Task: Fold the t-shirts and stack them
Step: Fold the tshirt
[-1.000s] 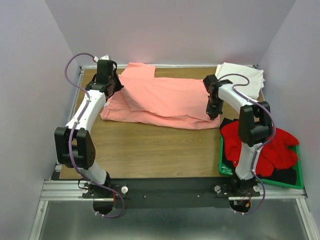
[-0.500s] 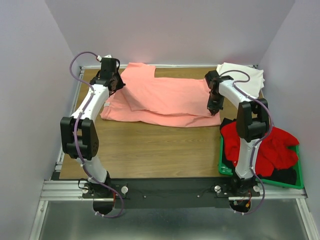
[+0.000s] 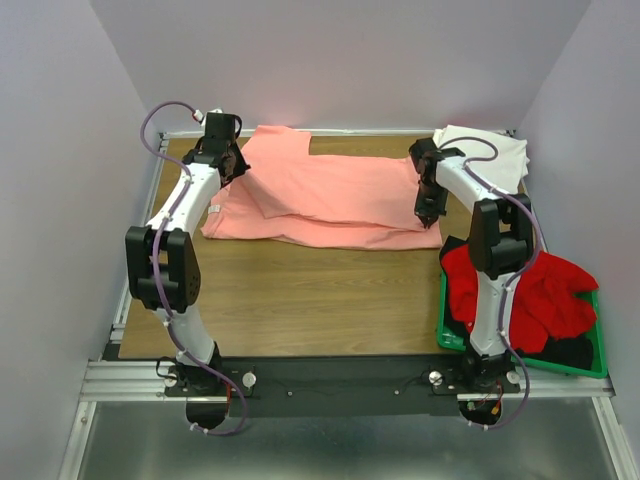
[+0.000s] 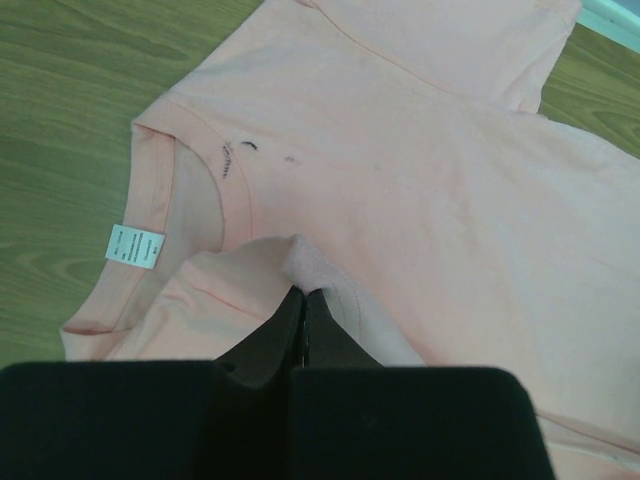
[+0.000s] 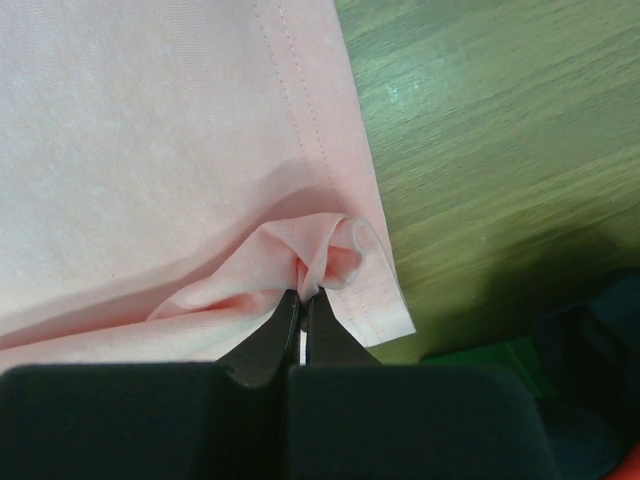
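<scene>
Salmon-pink t-shirt (image 3: 330, 200) lies partly folded along the far edge of the bench (image 3: 300, 300). The left gripper (image 4: 302, 295), jaws pressed together, pinches cloth beside the collar near the far left corner. The right gripper (image 5: 303, 292) likewise pinches the hem near the right edge.

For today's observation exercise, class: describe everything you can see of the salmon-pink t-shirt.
The salmon-pink t-shirt is plain soft cloth, lying partly folded on the far part of the wooden table. Its collar holds a small white label, with faint dark marks nearby. A stitched hem runs along one edge. The left hand pinches a fold near the collar; the right hand pinches bunched cloth by the hem.
</scene>
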`<state>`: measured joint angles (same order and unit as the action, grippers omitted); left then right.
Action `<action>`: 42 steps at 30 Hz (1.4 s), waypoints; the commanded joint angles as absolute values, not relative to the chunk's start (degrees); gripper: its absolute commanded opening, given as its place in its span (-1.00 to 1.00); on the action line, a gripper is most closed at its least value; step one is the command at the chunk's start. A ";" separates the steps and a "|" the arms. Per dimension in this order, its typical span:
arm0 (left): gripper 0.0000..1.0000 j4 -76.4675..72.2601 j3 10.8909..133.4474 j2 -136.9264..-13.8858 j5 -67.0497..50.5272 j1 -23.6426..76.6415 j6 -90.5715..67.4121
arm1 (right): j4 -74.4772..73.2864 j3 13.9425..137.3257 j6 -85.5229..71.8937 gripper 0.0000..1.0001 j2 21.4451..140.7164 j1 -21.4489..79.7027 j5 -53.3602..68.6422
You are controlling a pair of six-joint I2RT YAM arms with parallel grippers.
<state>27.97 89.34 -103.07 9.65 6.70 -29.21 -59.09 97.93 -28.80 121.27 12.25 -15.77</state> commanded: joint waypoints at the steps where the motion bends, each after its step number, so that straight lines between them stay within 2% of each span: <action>1: -1.00 27.95 90.97 -104.23 10.90 6.15 -29.27 | -60.47 100.10 -28.04 -0.96 123.22 11.60 -17.84; 6: -1.00 27.86 93.33 -106.87 10.81 6.15 -28.04 | -60.64 101.95 -27.69 -0.92 124.19 11.43 -17.58; 11: -1.00 28.91 100.89 -113.28 9.14 6.15 -25.49 | -61.35 104.59 -27.07 -0.84 125.42 11.51 -17.05; 12: -1.00 29.44 102.20 -114.16 9.05 6.15 -25.31 | -61.43 105.11 -27.16 -0.80 125.59 11.43 -17.05; 13: -0.94 30.23 104.83 -116.08 9.14 6.15 -25.14 | -61.70 106.07 -26.98 -0.52 125.51 11.51 -16.88; 15: -0.52 30.76 106.95 -117.59 9.14 6.06 -24.96 | -61.87 107.22 -26.98 -0.15 124.90 11.51 -16.87; 16: -0.19 31.02 108.88 -118.47 8.97 5.98 -25.05 | -61.96 108.44 -26.72 0.23 124.46 11.51 -16.79; 17: 0.28 31.03 109.59 -118.74 9.05 5.89 -25.22 | -61.96 109.07 -26.54 0.35 124.02 11.51 -16.70; 19: 0.53 30.94 111.17 -118.65 8.97 5.80 -25.66 | -62.05 110.56 -25.58 0.54 122.61 11.51 -16.44; 20: 0.63 30.76 111.27 -118.39 8.96 5.80 -25.75 | -62.05 110.74 -25.14 0.57 122.09 11.51 -16.26; 25: 0.64 28.48 103.56 -114.09 5.55 5.80 -25.93 | -59.86 106.62 -22.59 0.59 118.05 11.69 -11.54; 28: 0.65 24.19 89.62 -108.13 2.21 5.80 -26.01 | -54.87 100.13 -22.76 0.59 113.84 12.13 -6.35; 32: 0.64 18.48 77.30 -102.93 -1.91 5.80 -27.85 | -49.23 93.18 -23.03 0.60 111.62 12.66 -0.36; 37: 0.65 13.37 70.41 -102.56 -6.76 5.80 -29.18 | -45.28 89.39 -23.29 0.60 113.02 12.66 4.13; 42: 0.64 13.62 70.66 -105.02 -5.63 5.28 -29.27 | -42.98 88.95 -22.41 0.61 114.87 12.74 4.13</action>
